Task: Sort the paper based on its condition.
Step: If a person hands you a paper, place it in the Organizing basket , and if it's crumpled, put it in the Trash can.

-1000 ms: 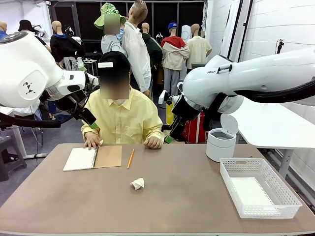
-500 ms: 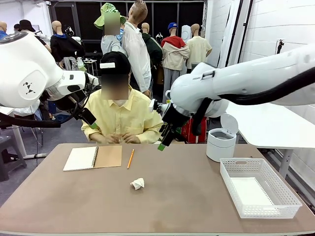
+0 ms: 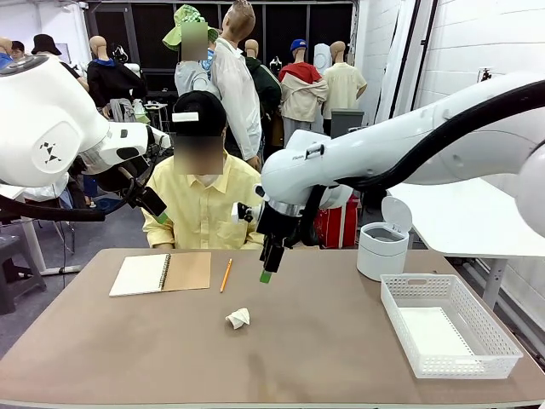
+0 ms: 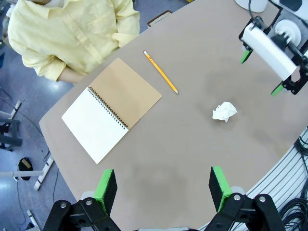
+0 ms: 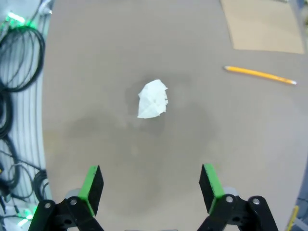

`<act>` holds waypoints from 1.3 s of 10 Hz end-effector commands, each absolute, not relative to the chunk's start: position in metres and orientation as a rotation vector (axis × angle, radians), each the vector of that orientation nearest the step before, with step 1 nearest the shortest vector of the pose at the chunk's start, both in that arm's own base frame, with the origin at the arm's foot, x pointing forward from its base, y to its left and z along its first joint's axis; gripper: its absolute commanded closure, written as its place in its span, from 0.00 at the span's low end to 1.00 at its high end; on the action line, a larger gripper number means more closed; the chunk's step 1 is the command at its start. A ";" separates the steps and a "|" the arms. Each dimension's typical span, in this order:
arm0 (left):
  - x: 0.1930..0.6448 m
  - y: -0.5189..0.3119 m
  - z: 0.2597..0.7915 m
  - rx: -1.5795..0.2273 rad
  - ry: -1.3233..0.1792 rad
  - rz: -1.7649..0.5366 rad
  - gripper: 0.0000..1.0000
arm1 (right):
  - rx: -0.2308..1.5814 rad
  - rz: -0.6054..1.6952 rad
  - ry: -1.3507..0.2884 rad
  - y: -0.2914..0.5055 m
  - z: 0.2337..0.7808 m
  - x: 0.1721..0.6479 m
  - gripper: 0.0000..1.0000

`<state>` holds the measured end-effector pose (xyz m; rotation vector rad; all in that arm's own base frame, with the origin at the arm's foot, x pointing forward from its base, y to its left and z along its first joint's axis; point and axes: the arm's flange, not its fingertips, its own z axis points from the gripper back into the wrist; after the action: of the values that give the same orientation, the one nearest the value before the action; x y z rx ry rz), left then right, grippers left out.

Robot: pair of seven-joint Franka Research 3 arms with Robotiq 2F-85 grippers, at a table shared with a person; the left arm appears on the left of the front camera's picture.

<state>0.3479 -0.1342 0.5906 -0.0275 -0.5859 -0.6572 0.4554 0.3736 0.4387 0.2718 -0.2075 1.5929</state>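
Paper, crumpled into a small white ball, lies on the bare brown table near its middle, with nothing touching it. To the robot's right a white basket sits on the table with a flat white sheet lying in its bottom. The right gripper hangs above the table beyond the ball, pointing down, its fingers spread wide and holding nothing; in its own wrist view the ball lies between and ahead of the two green pads. Farther back an open notebook rests on the robot's left part of the table, and a yellow pencil lies just beside it. A small white bin with its lid up stands behind the basket. The left gripper is held high over the table, fingers wide apart and empty. A person in a yellow shirt sits at the far edge.
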 end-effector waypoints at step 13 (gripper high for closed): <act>0.348 -0.133 0.591 -0.029 -0.586 -0.652 0.00 | 0.234 1.629 -0.149 0.426 0.384 0.463 0.00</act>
<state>0.3480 -0.1342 0.5906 -0.0275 -0.5859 -0.6571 0.4576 0.4160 0.3837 0.2607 -0.1528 1.6455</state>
